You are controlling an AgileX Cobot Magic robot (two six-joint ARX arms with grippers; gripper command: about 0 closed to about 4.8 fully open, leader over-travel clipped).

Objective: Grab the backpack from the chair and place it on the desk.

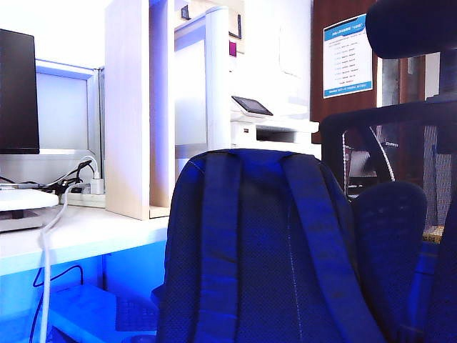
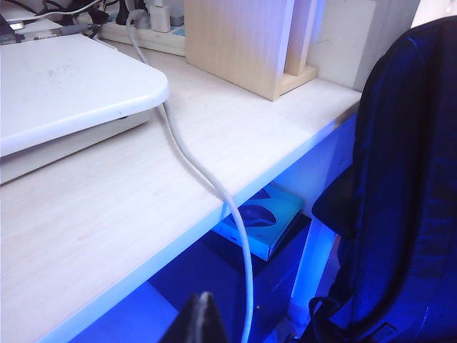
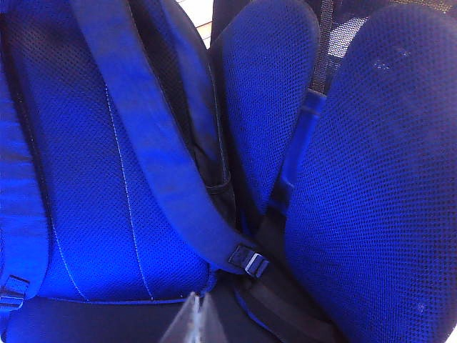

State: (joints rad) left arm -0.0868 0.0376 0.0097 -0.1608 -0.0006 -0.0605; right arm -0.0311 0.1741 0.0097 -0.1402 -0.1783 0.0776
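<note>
Your left gripper point(image 2: 203, 314) hangs clenched and empty beside the desk point(image 2: 143, 207); the right gripper point(image 3: 194, 318), also clenched and empty, faces the backpack point(image 1: 264, 257) on the chair point(image 1: 400, 136). Unclench both, then pinch the straps.

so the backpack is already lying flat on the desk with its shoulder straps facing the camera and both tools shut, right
Not quite. The backpack is not on the desk; the exterior view shows it standing upright on the chair, beside the desk edge. Its shoulder straps do face the camera, and the left tool and right tool are both shut.
</note>
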